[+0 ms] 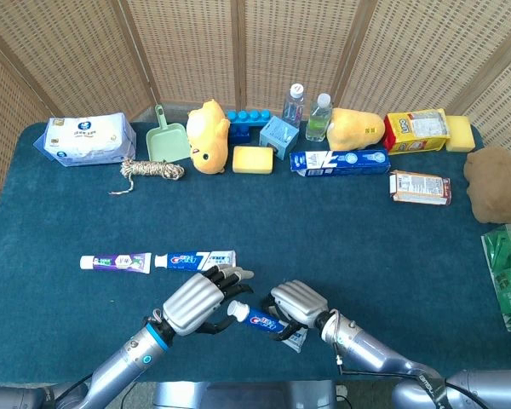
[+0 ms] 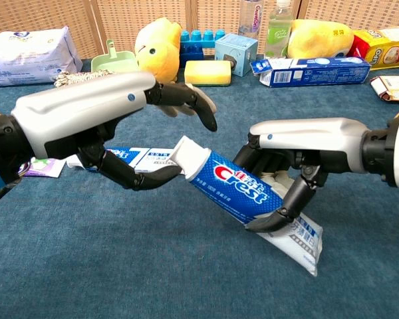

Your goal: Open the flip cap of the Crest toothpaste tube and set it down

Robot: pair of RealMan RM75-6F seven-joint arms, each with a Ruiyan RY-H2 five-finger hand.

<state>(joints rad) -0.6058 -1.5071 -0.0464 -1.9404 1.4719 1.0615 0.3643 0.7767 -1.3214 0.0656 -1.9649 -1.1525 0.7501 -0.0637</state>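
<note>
— Holding the Crest toothpaste tube (image 2: 243,193) in my right hand (image 2: 304,147), fingers wrapped around its body just ahead of the crimped tail. It is off the table (image 1: 341,221), tilted, near the front edge, white flip cap (image 2: 186,157) aimed at my left hand (image 2: 100,119).

— And the left hand, has it got the cap?

— Not gripping it. It holds nothing, its fingers (image 2: 203,109) apart and arched above the cap, the thumb reaching in beneath it. From the chest view the thumb tip looks to be touching the cap's underside, or just beside it; I cannot tell which.

— So which step is this?

— By my reckoning, the opening itself. The cap looks closed, so nothing is done yet beyond lining things up.

— What does the next move need?

— A fingertip hooked on the lid's lip and a push away from the hinge, while my right hand keeps the tube from twisting or sliding back. Squeeze too hard and paste may come out once the lid gives. After that, lay the tube on bare cloth at the front, away from the two other toothpaste tubes (image 1: 157,261) lying end to end just beyond my left hand.
</note>
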